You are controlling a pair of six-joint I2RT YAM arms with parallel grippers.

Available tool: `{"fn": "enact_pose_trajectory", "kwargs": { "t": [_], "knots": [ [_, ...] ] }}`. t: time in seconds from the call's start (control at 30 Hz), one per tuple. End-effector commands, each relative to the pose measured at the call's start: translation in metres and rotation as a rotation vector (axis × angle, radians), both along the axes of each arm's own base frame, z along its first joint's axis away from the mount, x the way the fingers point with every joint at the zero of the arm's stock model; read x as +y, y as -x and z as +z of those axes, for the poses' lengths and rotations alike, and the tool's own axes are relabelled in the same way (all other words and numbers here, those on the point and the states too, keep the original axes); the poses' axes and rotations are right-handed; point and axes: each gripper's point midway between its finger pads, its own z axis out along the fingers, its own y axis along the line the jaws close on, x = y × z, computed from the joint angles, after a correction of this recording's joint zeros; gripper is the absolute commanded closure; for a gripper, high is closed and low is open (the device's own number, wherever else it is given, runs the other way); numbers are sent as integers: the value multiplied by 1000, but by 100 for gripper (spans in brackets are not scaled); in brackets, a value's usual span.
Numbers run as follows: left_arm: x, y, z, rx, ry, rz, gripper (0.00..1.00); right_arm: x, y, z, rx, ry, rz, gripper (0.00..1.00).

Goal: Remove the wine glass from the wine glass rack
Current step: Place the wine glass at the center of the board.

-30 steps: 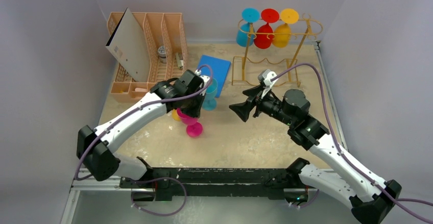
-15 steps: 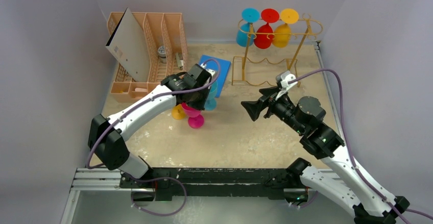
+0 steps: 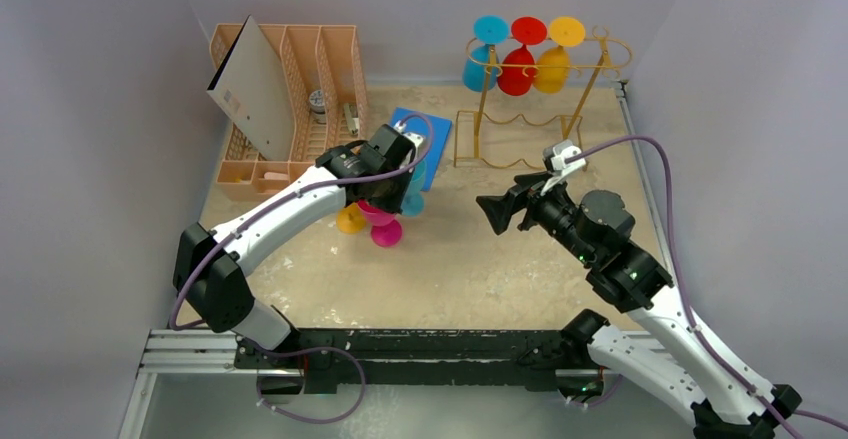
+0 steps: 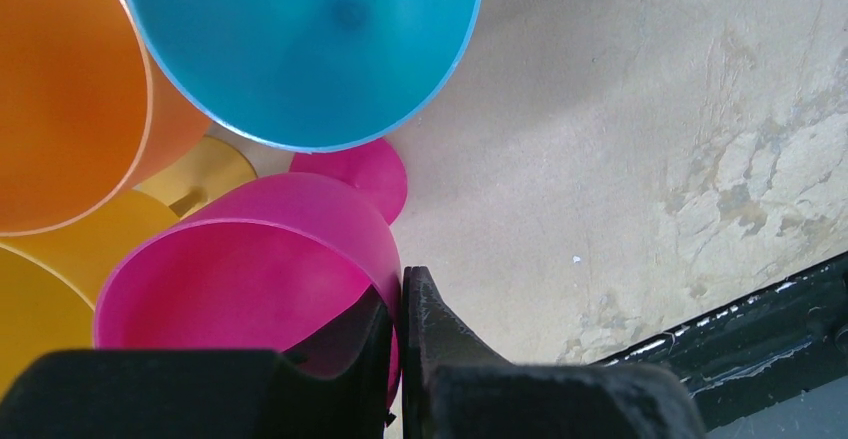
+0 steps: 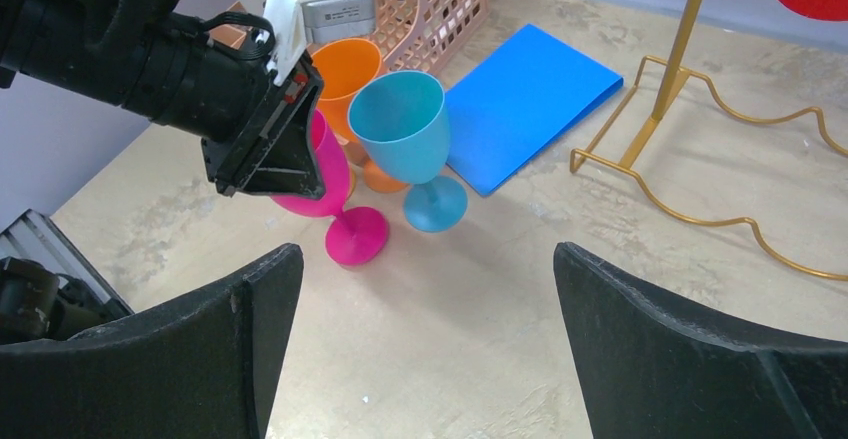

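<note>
The gold wire wine glass rack stands at the back right; a blue, a red and a yellow wine glass hang upside down from its top rails. My left gripper is shut on the rim of a pink wine glass, whose foot is down at the table, slightly tilted. Beside it stand a teal glass, an orange glass and a yellow one. My right gripper hangs open and empty over the table's middle, pointing at them.
A peach slotted file organizer with a grey board leaning on it fills the back left. A blue folder lies flat between the organizer and the rack's wavy lower bar. A black rail runs along the near edge.
My left gripper has carried the pink glass back toward the teal and orange glasses. My right gripper has drawn away to the right and opened wider.
</note>
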Motion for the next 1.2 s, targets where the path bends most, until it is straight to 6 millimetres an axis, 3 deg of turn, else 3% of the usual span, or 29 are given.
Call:
{"fn": "enact_pose_trajectory", "kwargs": {
  "t": [0.0,0.3,0.4,0.6,0.77,0.93,1.17],
  "knots": [
    [-11,-13,17,-71,43,-14,94,0,-1,5,0,-14,-12,3],
    [-10,-12,11,-57,30,-21,81,1,-1,4,5,-9,-6,3],
    [-13,-10,16,-61,57,-27,72,1,-1,4,5,-8,-5,3],
    [-22,-4,51,-102,157,-63,53,-11,-7,-4,47,71,-68,2],
    [-24,6,88,-155,248,-94,43,-27,-14,-14,93,166,-152,2],
    [-11,14,115,-215,277,-78,33,-33,-19,1,85,224,-171,2],
    [16,22,141,-284,335,-39,23,-37,-41,61,67,363,-217,1]
  ]
}}
